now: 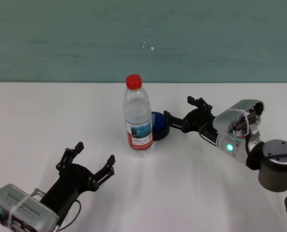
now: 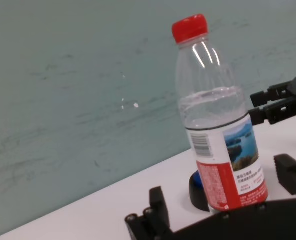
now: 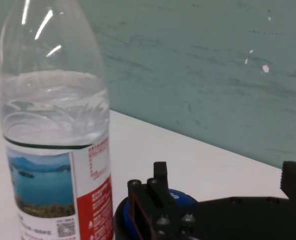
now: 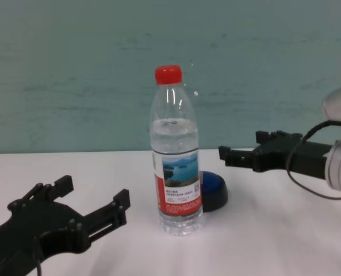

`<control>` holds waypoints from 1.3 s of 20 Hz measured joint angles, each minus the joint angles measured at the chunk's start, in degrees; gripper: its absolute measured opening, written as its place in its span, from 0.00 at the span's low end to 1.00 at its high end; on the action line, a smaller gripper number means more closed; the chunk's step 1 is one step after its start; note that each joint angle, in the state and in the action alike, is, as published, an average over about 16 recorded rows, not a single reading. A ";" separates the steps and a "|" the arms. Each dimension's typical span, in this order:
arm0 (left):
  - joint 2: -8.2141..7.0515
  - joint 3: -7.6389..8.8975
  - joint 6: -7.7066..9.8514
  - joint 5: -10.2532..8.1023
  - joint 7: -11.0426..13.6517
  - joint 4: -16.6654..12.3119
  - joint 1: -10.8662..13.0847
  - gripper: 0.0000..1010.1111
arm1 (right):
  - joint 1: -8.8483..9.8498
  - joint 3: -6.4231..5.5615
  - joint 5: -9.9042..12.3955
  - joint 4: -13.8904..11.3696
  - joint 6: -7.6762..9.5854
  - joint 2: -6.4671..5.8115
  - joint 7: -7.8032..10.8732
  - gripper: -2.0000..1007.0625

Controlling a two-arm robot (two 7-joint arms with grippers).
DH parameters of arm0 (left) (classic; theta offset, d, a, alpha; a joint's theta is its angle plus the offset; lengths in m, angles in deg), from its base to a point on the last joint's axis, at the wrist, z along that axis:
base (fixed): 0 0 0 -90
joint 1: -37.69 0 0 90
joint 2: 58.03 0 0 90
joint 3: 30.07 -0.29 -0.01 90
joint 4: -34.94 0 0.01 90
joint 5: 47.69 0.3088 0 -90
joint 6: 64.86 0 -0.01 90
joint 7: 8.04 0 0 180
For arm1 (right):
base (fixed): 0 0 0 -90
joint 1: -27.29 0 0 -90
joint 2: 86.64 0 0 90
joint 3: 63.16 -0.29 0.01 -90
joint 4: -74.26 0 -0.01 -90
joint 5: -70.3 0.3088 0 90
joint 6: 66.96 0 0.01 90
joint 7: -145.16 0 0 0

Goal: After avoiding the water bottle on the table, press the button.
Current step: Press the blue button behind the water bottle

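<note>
White desk (image 1: 46, 111) carries two things: one water bottle (image 1: 137, 116), upright at the centre of the head view, and one blue button (image 1: 158, 125) just behind it to the right, partly hidden by the bottle. Two end effectors show. The right end effector (image 1: 182, 112) reaches in from the right of the frame; its black fingers stand apart, the nearer fingertip just beside the button's right edge, above the desk in the chest view. Whether it touches the button cannot be told. The left end effector (image 1: 92, 162) sits in the lower left of the frame, fingers spread apart, holding nothing, well apart from the bottle.
</note>
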 joint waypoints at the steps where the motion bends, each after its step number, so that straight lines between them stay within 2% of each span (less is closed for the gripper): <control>1: 0.00 0.00 0.00 0.00 0.00 0.00 0.00 0.99 | -0.43 0.03 -0.07 0.58 -0.08 0.18 0.00 1.00; 14: 0.00 0.00 0.00 0.00 0.00 0.00 0.00 0.99 | -5.57 0.72 -1.55 8.70 -1.18 2.91 0.06 1.00; 26: 0.00 0.00 0.00 0.00 0.00 0.00 0.00 0.99 | -7.84 1.47 -3.19 14.07 -2.54 5.17 0.26 1.00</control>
